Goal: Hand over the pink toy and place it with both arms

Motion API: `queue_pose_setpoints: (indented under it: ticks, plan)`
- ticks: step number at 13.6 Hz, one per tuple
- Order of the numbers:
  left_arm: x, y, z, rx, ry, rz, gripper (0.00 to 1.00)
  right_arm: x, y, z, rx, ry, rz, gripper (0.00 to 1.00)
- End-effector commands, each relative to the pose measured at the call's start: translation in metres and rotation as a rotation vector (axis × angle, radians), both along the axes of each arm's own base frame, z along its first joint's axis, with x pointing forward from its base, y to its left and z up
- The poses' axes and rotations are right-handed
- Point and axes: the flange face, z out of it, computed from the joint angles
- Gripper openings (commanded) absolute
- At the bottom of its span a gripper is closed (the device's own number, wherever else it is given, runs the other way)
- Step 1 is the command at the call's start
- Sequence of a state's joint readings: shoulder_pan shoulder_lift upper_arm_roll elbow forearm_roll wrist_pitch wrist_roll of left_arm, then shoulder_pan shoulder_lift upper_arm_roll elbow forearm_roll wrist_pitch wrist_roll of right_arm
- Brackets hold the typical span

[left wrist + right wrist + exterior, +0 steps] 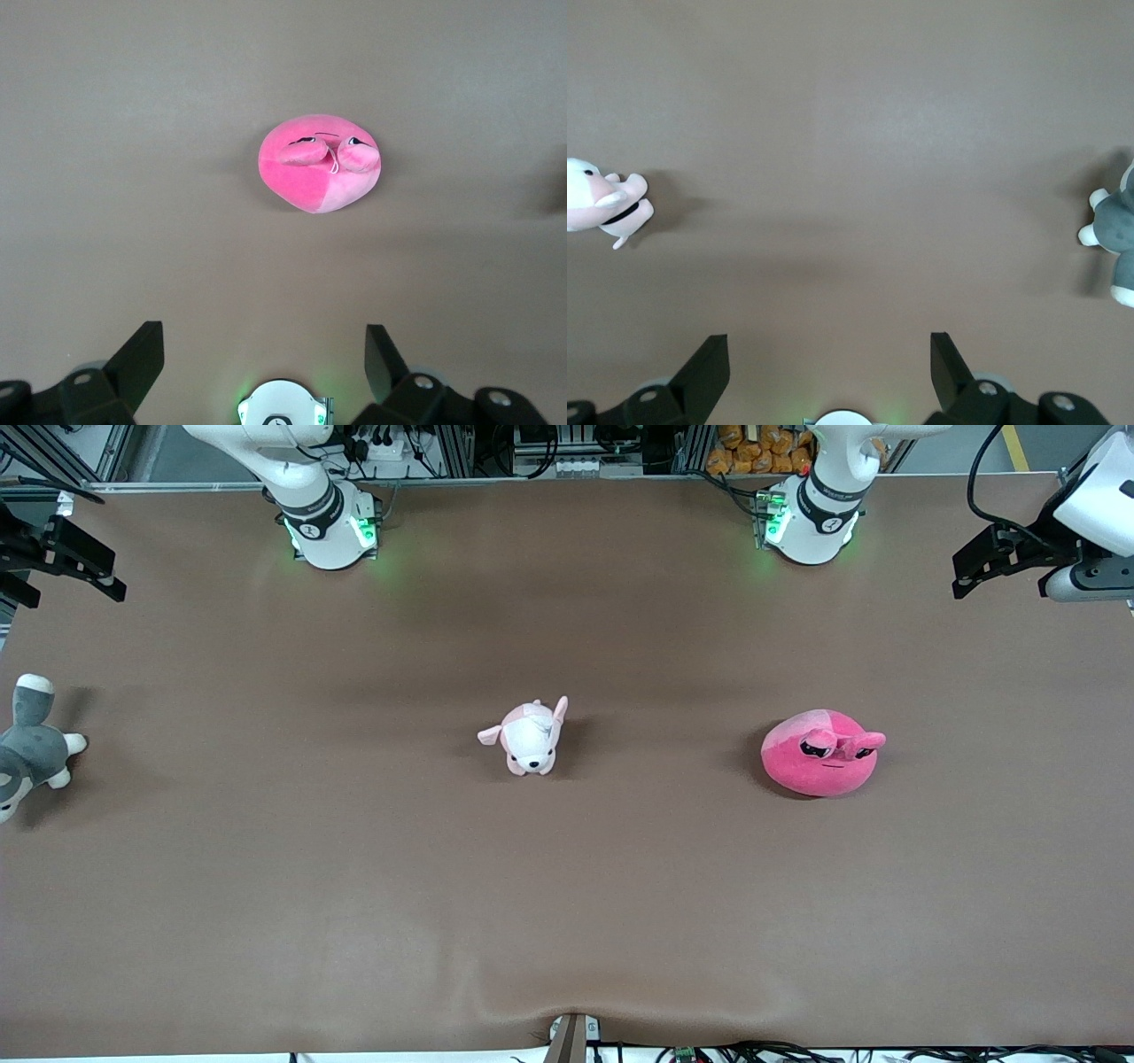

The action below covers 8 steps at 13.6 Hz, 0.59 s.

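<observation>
You have the brown table spread under both arms, with the pink toy lying on it toward the left arm's end, held by nothing. The left gripper waits high over that end and the right gripper over its own, both with fingers spread wide. The pale puppy plush sits mid-table and the grey-and-white plush at the right arm's edge.

pink toy: bare table all round | nearest obstacle: puppy plush, well apart

Both arms raised at the table's ends, left hand and right hand open.
</observation>
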State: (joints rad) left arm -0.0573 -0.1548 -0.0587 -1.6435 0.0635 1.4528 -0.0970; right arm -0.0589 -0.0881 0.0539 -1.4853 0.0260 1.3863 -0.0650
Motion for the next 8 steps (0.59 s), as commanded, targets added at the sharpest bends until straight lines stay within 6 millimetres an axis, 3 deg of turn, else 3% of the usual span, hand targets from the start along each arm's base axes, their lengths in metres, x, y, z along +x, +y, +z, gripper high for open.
queue_pose_setpoints:
  ticks: [1, 5, 7, 8]
  plan:
    - [0.0, -0.002, 0.006, 0.002, 0.007, -0.022, 1.0, 0.009, -0.003, 0.001, 0.019, -0.03, -0.024, 1.0]
    - [0.004, 0.003, 0.006, 0.014, 0.002, -0.007, 1.0, 0.009, -0.003, 0.0, 0.019, -0.024, -0.027, 1.0]
    - [0.02, -0.001, 0.007, 0.013, 0.002, -0.013, 1.0, 0.009, -0.005, 0.0, 0.019, -0.026, -0.027, 1.0]
    - [0.018, -0.001, 0.005, 0.01, 0.017, -0.005, 1.0, 0.009, -0.006, 0.001, 0.019, -0.029, -0.028, 1.0]
